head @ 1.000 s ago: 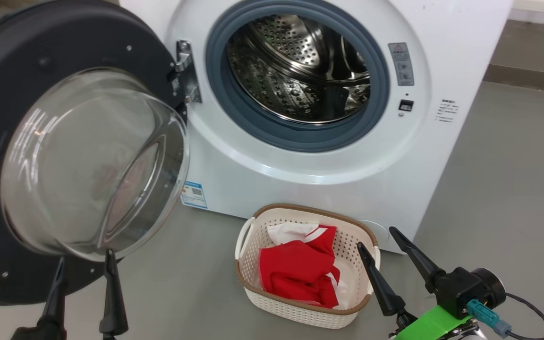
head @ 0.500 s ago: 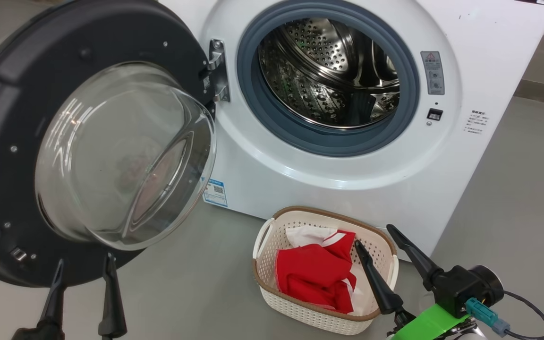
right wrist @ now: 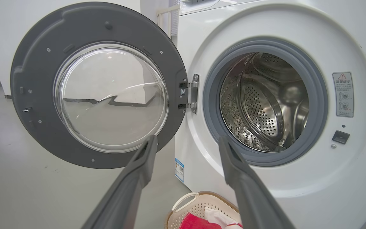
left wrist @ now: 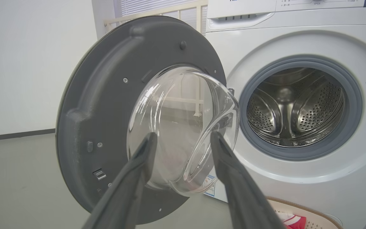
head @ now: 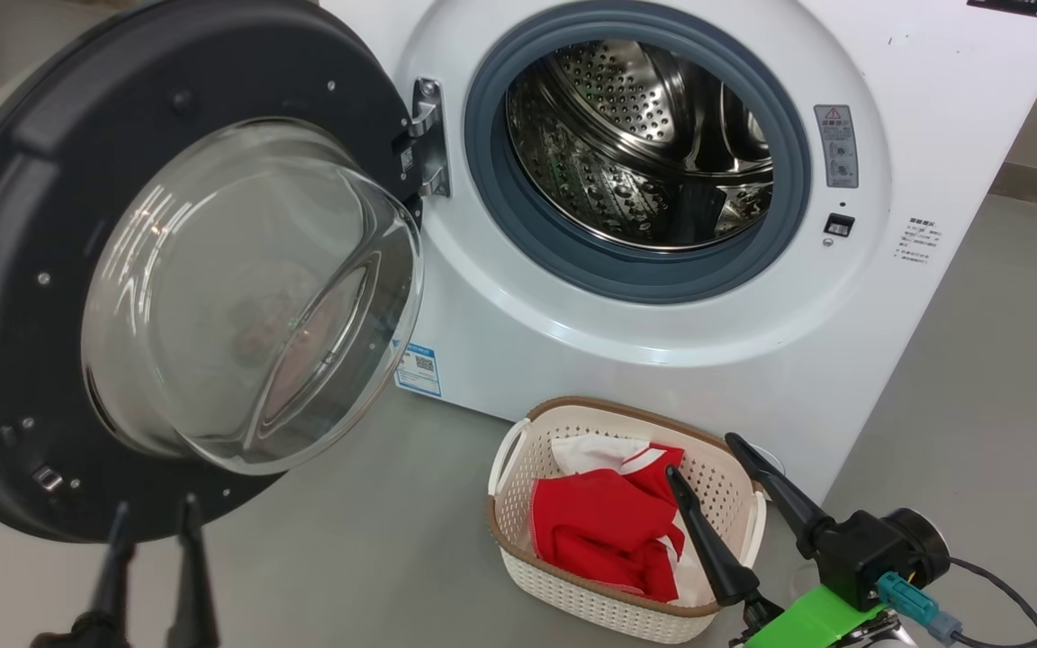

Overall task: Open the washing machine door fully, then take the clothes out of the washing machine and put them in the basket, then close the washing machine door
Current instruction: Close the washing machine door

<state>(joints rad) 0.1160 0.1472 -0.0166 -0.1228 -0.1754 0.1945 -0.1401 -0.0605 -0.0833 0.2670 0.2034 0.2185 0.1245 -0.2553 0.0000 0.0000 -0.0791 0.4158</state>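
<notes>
Hovering at the near left, below the open door's lower rim, the left end effector (head: 154,502) has its two dark fingers apart with nothing between them, though the gap is narrower than a second ago. At the near right, the right end effector (head: 700,454) stands wide apart and empty, its fingertips over the basket's (head: 572,598) right side. The basket sits on the grey floor (head: 374,540), just in front of the washing machine (head: 572,360), and holds the red and white clothes (head: 599,531). Beyond, the washing machine door (head: 23,225) hangs swung wide on its hinge. Farthest back, the steel drum (head: 644,144) looks empty. The head camera has moved, so the whole scene sits further right. Unloading seems done, and the narrowing left fingers suggest closing the door comes next.
</notes>
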